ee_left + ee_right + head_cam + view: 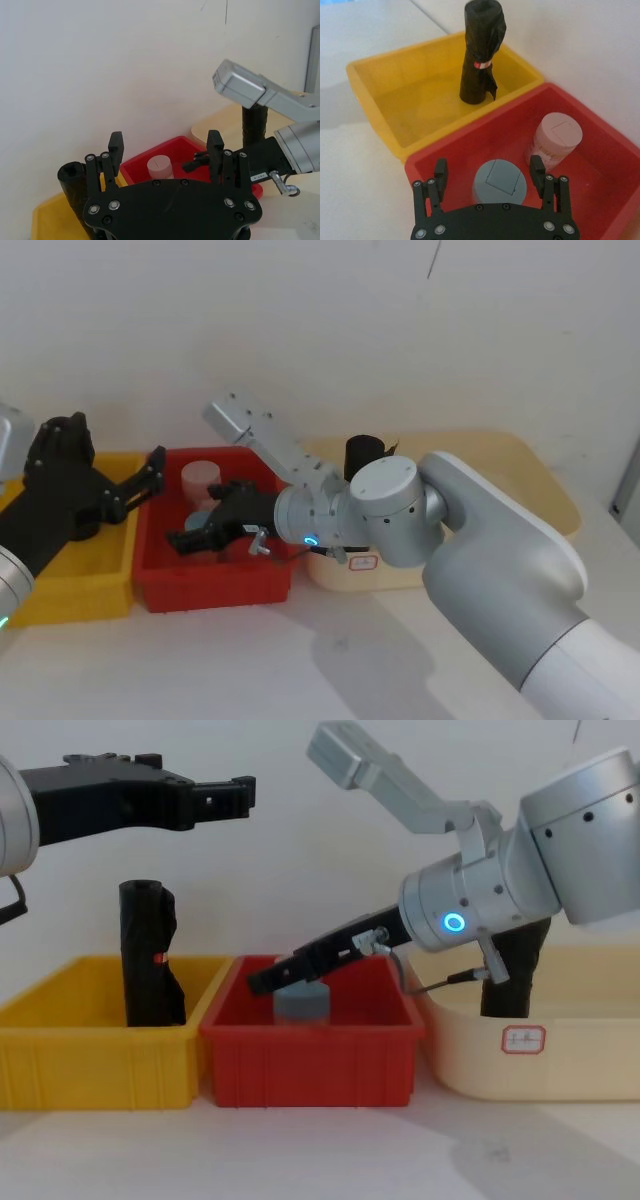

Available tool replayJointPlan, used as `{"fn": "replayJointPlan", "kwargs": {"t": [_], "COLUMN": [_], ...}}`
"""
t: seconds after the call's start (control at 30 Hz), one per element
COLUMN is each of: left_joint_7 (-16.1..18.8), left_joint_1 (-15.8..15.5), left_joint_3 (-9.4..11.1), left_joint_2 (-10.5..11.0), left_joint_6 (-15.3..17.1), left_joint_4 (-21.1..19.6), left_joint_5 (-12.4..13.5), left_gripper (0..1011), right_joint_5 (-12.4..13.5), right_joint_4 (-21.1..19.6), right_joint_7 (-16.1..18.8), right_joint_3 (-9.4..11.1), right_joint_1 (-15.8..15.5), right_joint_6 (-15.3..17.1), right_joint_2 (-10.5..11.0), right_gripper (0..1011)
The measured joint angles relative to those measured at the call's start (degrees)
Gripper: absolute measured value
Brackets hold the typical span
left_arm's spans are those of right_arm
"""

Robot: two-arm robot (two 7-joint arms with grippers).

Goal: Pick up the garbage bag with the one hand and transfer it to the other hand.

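The garbage bag [365, 452], a tall black crinkly roll, stands upright in the cream bin [560, 1050] on the right, partly hidden behind my right arm [515, 975]. My left gripper [235, 795] hovers open high above the yellow bin [90, 1060], far from the bag, and its fingers [116, 145] hold nothing. My right gripper [488, 170] is open and reaches down into the red bin [310, 1060], with its fingers on either side of a grey cylinder [499, 180].
A second black roll with a red mark [480, 60] stands in the yellow bin. A pale pink canister [554, 137] stands in the red bin beside the grey cylinder. The three bins sit side by side near a white wall.
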Motion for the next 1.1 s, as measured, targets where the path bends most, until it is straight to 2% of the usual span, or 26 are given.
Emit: {"fn": "replayJointPlan", "kwargs": {"t": [0.53, 0.77, 0.97, 1.1], "left_joint_7": [0.0, 0.0, 0.0, 0.0], "left_joint_1": [0.0, 0.0, 0.0, 0.0], "left_joint_3": [0.0, 0.0, 0.0, 0.0], "left_joint_2": [0.0, 0.0, 0.0, 0.0], "left_joint_6": [0.0, 0.0, 0.0, 0.0], "left_joint_4": [0.0, 0.0, 0.0, 0.0], "left_joint_5": [0.0, 0.0, 0.0, 0.0], "left_gripper": [1001, 1001, 1001, 1001], "right_joint_5": [-2.0, -2.4, -2.4, -2.4], "right_joint_4": [5.2, 6.1, 6.1, 5.6], "right_joint_7": [0.0, -0.5, -1.1, -1.2], "right_joint_3": [-0.6, -0.2, 0.4, 1.0], "right_joint_1": [1.1, 1.1, 0.9, 0.4], "right_joint_6": [-1.4, -2.1, -2.2, -2.0], "right_joint_2": [-1.1, -1.3, -1.4, -1.3], "right_gripper": [995, 863, 682, 666]}}
